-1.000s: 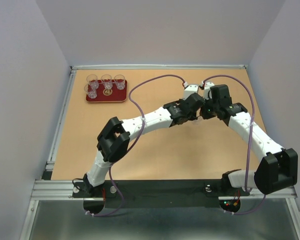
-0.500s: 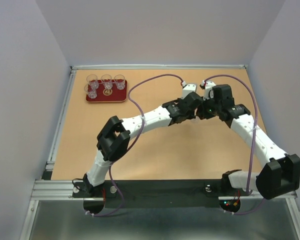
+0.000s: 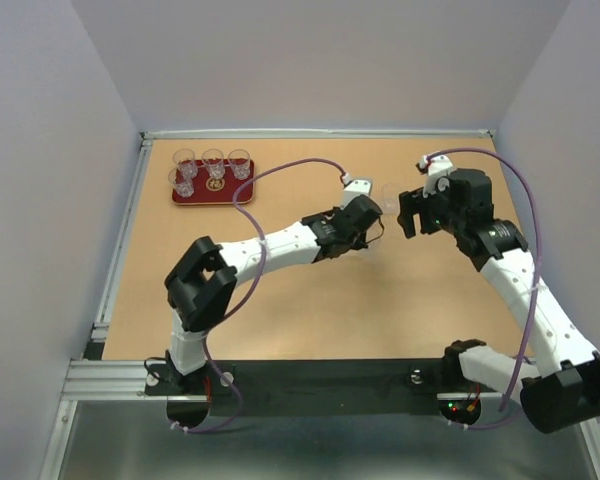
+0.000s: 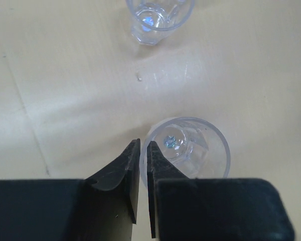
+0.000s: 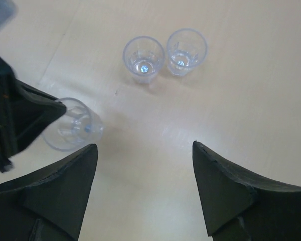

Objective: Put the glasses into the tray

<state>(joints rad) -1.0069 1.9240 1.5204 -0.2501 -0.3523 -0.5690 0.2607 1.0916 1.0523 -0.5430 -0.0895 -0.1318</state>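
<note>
Glasses (image 5: 144, 59): small, clear, round-rimmed

The flat dark red tray (image 3: 230, 196), gold emblem (image 3: 216, 184) at centre, lies at the counter's (image 3: 310, 300) far left and carries four small clear glasses (image 3: 213, 160), upright: three along its far side, one at its left end. Two more glasses (image 5: 143, 58) stand upright just beside each other, well apart from the tray. A seventh glass (image 4: 190, 150) near them is pinched at its rim between the left gripper's (image 4: 143, 145) jaws.
</note>
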